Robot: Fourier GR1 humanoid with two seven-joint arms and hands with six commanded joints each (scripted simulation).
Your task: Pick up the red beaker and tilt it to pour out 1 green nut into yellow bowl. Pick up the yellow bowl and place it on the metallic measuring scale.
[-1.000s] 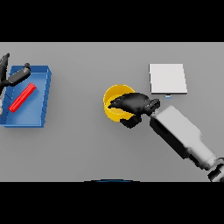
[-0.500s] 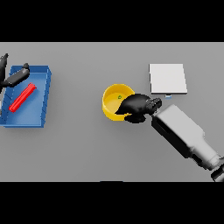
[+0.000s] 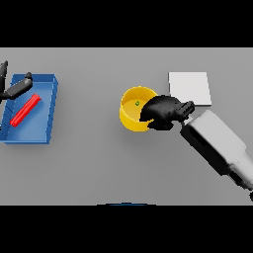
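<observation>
Yellow bowl (image 3: pixel 132 116) is held just above the grey desk (image 3: pixel 99 168) a little right of centre, with one small green nut (image 3: pixel 137 103) lying inside it, so the pour looks done and the step in hand is judged to be lifting the bowl over to the metallic measuring scale (image 3: pixel 190 88). The right hand (image 3: pixel 163 111) is at the bowl's right rim, its dark fingers curled over and around the wall in what looks like a closed hold on the bowl. The scale lies just beyond that hand, up and to the right, near but apart from the bowl.

To do the lift well, the hold on the rim should be firm before rising, the bowl kept level so the nut stays in, raised clear of the desk, carried the short way across, and set down flat in the middle of the plate.

Far to the left, the red beaker (image 3: pixel 25 109) lies on its side in the blue tray (image 3: pixel 49 99), and the left hand (image 3: pixel 15 89) hovers at the tray's upper left corner, fingers relaxed and holding nothing.

Against half a second ago, the right hand and the bowl have shifted together up and to the right, toward the scale.
</observation>
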